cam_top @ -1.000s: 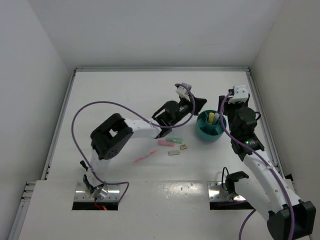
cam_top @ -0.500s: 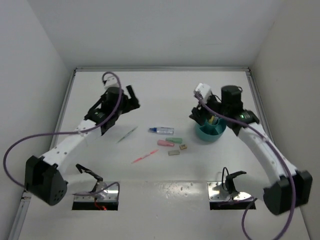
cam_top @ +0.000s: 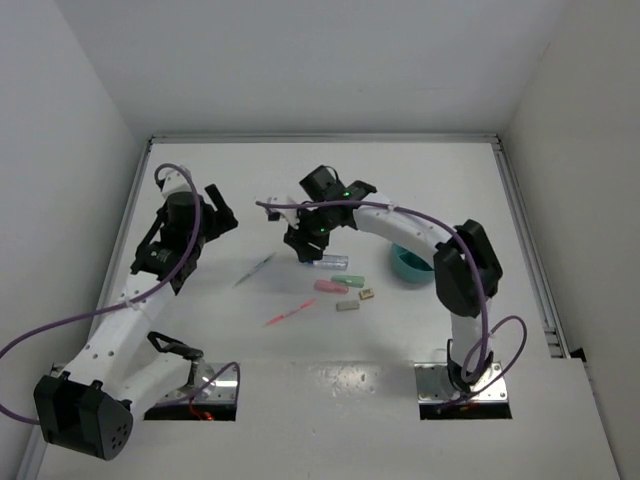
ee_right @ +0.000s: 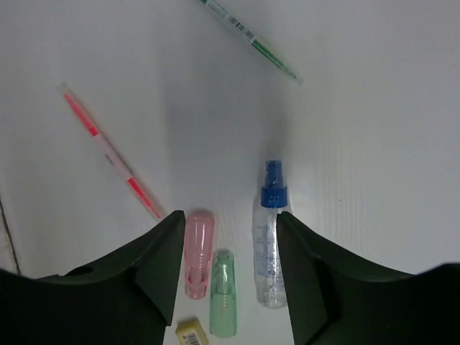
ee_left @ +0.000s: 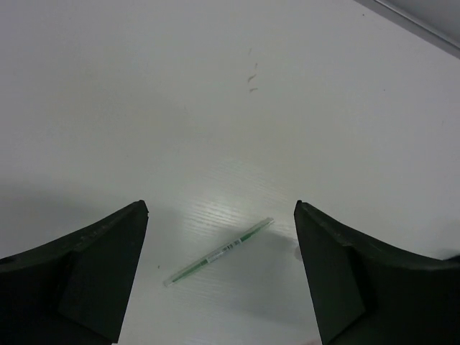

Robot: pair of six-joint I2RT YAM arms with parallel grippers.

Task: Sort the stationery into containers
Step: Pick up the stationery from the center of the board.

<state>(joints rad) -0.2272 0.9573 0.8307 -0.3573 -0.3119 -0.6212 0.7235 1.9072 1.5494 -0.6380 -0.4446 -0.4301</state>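
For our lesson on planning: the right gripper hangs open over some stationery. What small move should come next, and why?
Probably a slight sideways shift to centre on the bottle before lowering. The open right gripper spans the pink stick, green stick and bottle together, so closing here could catch more than one.

You've got a smooth white table (ee_left: 144,86) with a soft sheen and fine grain lines. Bottle (ee_right: 270,248): clear glossy plastic with a blue plastic cap. Just beside the bottle, the pink stick (ee_right: 198,251) and green stick (ee_right: 223,291) look like frosted translucent plastic. Farther from the bottle, the green pen (ee_left: 219,251) has a clear plastic barrel. Fingers (ee_left: 93,273) on the left gripper (ee_left: 221,215) and right gripper (ee_right: 230,219): matt black plastic.
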